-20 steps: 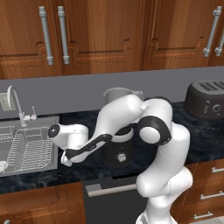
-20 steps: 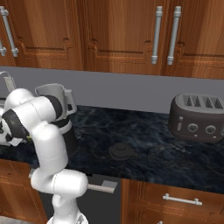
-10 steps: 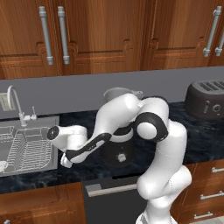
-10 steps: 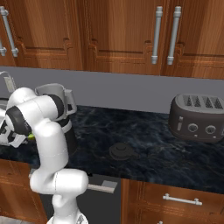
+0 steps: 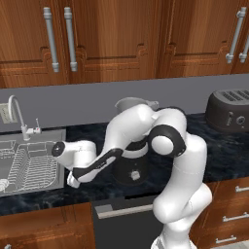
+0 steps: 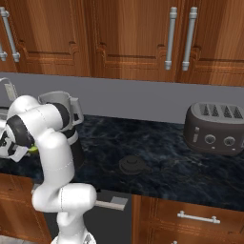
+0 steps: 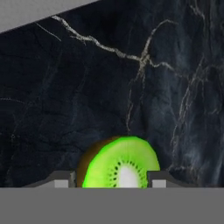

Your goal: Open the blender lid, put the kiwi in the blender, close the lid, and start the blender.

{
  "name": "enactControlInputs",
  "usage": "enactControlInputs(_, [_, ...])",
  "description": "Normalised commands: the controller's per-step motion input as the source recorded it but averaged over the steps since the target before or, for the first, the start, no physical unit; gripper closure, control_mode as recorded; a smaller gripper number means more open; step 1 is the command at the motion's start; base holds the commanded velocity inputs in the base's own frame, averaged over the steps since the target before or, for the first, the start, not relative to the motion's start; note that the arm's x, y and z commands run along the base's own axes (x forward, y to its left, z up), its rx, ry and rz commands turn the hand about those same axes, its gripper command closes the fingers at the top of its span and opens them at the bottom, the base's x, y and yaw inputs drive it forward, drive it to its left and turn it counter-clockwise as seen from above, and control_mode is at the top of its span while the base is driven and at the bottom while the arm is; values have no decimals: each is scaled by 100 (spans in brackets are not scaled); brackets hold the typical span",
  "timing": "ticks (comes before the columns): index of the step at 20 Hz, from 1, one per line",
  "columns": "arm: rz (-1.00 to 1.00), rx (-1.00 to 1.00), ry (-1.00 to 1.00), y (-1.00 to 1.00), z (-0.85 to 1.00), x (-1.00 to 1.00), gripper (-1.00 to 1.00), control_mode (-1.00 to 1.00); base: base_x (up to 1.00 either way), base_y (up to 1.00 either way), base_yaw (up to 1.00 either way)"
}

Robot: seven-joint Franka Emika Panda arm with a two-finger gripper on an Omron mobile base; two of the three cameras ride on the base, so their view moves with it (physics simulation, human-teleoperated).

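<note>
Pincer is narrowing on the kiwi, tips beside both flanks on the counter; a shallow pinch could squirt it away.

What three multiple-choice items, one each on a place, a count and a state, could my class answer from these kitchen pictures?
1. Where does the blender lid lie?
A. on the jar
B. on the counter, right of the blender
C. in the sink

2. How many slots does the toaster show on top?
A. one
B. two
C. four

3. How does the kiwi sit?
A. between the fingertips of the claw, on the counter
B. inside the jar
C. on the toaster

Answers: 1 B, the black cap rests on the dark stone; 2 C, four slots show; 3 A, a tip stands on each side.
</note>
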Motion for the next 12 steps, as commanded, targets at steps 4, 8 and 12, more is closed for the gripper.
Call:
enactControlInputs(4, [0,0,-8,-23,-22,0,100,-100,0,0,0])
enactControlInputs(8, [0,0,-7,-17,-19,0,100,-100,0,0,0])
enactControlInputs(12, [0,0,-8,0,-2,0,100,-100,0,0,0])
